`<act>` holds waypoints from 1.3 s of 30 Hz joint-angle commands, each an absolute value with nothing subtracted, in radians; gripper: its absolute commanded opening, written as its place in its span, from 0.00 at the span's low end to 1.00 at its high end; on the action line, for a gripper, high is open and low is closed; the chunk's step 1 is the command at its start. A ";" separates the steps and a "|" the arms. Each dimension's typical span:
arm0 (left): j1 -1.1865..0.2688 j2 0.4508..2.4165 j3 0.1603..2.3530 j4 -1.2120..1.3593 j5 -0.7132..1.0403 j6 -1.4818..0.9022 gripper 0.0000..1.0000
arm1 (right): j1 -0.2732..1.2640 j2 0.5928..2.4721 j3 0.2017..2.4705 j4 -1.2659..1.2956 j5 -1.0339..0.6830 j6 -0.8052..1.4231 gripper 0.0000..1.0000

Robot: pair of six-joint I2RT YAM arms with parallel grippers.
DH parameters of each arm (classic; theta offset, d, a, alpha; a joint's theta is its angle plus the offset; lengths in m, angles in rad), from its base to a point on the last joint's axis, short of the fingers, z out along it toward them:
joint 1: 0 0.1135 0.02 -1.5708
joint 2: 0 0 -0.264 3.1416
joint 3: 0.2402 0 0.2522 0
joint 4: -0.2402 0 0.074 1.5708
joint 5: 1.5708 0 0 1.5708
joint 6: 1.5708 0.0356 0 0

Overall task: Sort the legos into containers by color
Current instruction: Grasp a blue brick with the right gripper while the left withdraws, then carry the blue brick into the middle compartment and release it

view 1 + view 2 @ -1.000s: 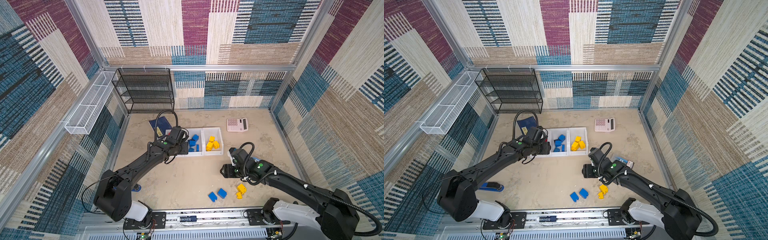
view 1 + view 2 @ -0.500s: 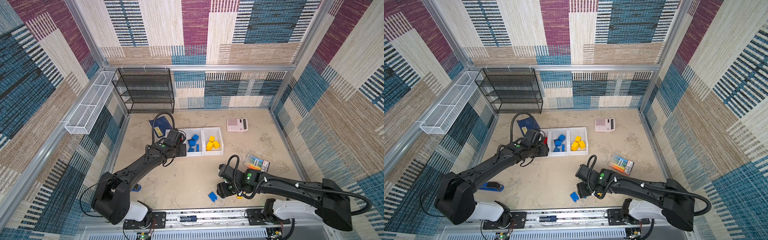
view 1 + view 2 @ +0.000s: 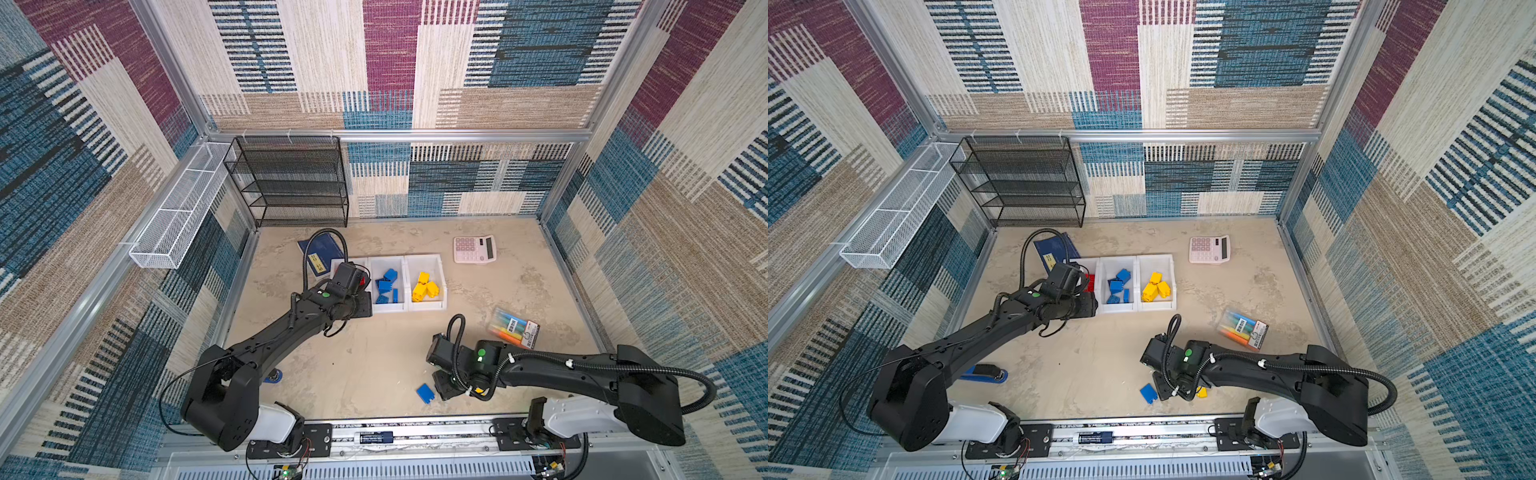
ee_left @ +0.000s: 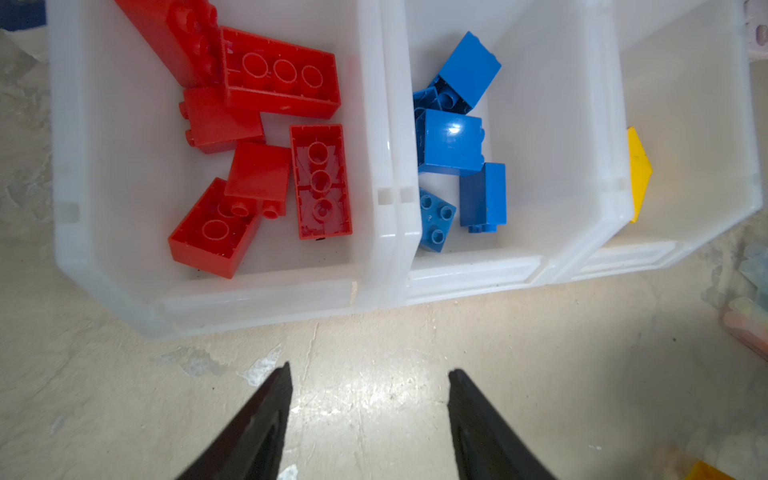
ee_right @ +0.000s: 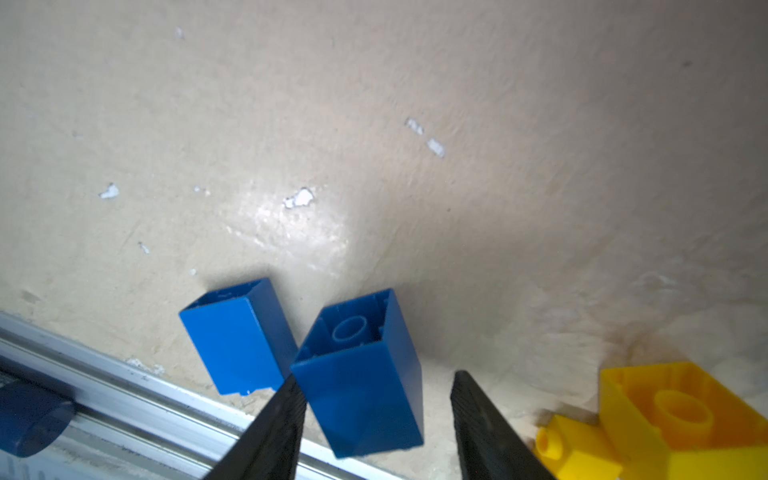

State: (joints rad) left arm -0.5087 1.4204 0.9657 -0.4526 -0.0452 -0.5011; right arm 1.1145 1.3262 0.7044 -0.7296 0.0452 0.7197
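Now | left pincer (image 4: 370, 369): apart, empty | right pincer (image 5: 374, 376): apart, straddling blue lego (image 5: 357, 399), touching one corner

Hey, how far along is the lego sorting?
Mostly done: red bricks, blue bricks and yellow bricks lie in separate containers. In hand: the right gripper straddles a blue brick, jaws not yet shut. Still to go: a second blue brick and loose yellow bricks on the table beside it. The left gripper hangs open, empty.
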 commanded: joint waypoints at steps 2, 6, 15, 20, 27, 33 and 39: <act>-0.509 1.417 0.965 -0.441 -0.037 -0.522 0.63 | 1.122 1.361 0.714 -0.678 0.049 0.708 0.45; -0.508 1.413 0.964 -0.447 -0.043 -0.518 0.63 | 1.124 1.358 0.734 -0.696 0.081 0.723 0.34; -0.508 1.377 0.962 -0.473 -0.037 -0.518 0.63 | 0.991 1.382 0.951 -0.529 0.204 0.557 0.32; -0.508 1.310 0.924 -0.510 -0.056 -0.522 0.63 | 0.878 1.570 1.232 -0.491 0.196 0.365 0.32; -0.507 1.183 0.838 -0.547 -0.099 -0.555 0.63 | 0.809 1.802 1.435 -0.453 0.083 0.302 0.32; -0.508 1.128 0.790 -0.556 -0.103 -0.572 0.64 | 0.810 1.878 1.466 -0.435 0.034 0.316 0.44; -0.508 1.139 0.788 -0.550 -0.087 -0.574 0.64 | 0.810 1.866 1.471 -0.439 0.054 0.321 0.69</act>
